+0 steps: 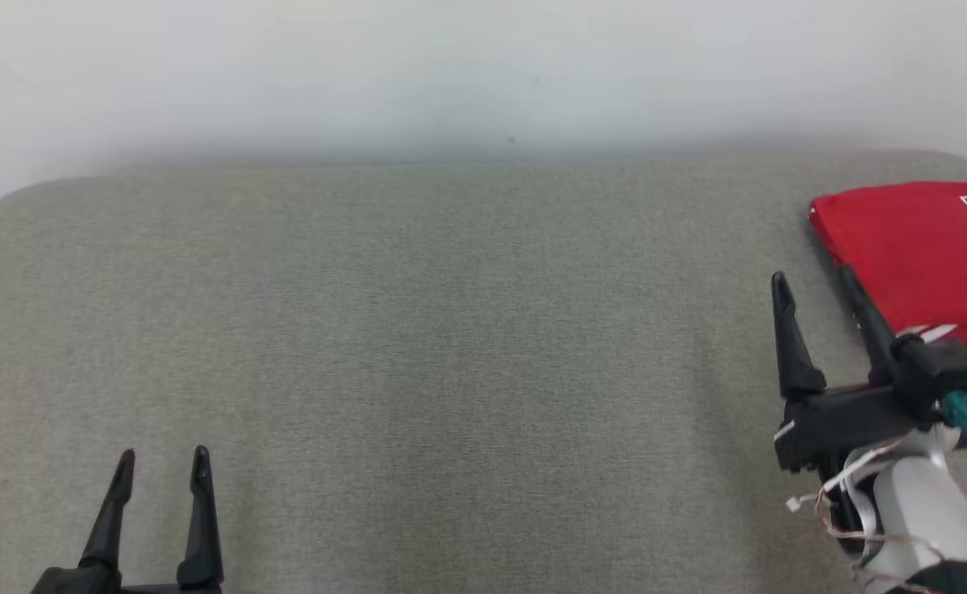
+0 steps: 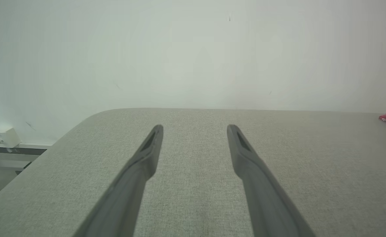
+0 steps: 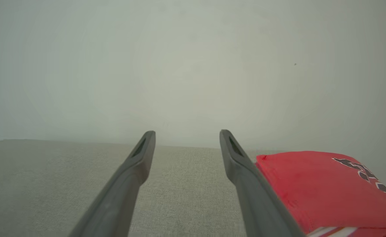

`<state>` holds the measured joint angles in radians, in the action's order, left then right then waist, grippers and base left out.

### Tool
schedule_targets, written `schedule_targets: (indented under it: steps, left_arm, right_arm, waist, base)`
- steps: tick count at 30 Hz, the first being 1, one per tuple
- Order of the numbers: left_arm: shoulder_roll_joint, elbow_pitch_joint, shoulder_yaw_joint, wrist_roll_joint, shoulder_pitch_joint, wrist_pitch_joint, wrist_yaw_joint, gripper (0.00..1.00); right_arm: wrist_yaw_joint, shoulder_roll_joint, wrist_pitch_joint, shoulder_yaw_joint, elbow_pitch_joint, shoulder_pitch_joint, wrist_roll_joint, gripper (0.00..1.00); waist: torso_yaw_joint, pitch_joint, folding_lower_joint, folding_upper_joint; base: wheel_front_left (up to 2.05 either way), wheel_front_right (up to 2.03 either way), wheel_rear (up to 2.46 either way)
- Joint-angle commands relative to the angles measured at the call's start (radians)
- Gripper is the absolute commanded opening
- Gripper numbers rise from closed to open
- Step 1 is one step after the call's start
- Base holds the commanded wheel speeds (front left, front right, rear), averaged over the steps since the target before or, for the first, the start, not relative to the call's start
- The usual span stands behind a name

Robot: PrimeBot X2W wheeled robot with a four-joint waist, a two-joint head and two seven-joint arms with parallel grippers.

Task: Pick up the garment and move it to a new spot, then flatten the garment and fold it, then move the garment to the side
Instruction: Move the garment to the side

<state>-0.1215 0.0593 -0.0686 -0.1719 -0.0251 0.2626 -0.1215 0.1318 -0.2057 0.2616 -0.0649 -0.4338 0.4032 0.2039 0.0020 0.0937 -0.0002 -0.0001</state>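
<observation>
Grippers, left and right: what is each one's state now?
Left gripper: open, holding nothing.
Right gripper: open, holding nothing, beside the folded red fabric garment.

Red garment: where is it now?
In the head view, the folded red garment lies at the grey table's right edge, just beside the open right end effector.

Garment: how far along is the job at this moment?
Looks done: the red garment lies folded into a compact rectangle at the right edge of the table. In hand: nothing; the right gripper stands open beside the garment's edge with no cloth between its fingers, and the left gripper is open over bare table. Left: apparently only drawing the right arm away.
</observation>
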Motion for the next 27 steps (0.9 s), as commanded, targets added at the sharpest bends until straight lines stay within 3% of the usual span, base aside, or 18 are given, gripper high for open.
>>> schedule_targets:
  steps: [1, 14, 27]
  left_arm:
    - [0.007, 0.003, 0.003, 0.006, 0.000, 0.003, 0.000, 1.00]
    - [0.028, 0.023, 0.019, 0.021, 0.000, 0.003, -0.006, 1.00]
    - [0.028, 0.050, 0.035, 0.017, -0.030, 0.003, -0.010, 1.00]
  right_arm:
    - [-0.003, 0.007, 0.003, 0.011, 0.008, -0.024, -0.001, 1.00]
    - [-0.003, 0.112, 0.004, 0.046, 0.230, -0.292, -0.033, 1.00]
    - [-0.003, 0.149, 0.002, 0.052, 0.293, -0.445, -0.046, 1.00]
  waist:
    - [0.022, -0.019, 0.0002, 0.0001]
    - [0.040, -0.060, 0.0002, 0.0001]
    - [0.030, -0.103, 0.0002, 0.0001]
  base:
    - [0.00, 0.00, 0.00]
    - [0.00, 0.00, 0.00]
    - [0.00, 0.00, 0.00]
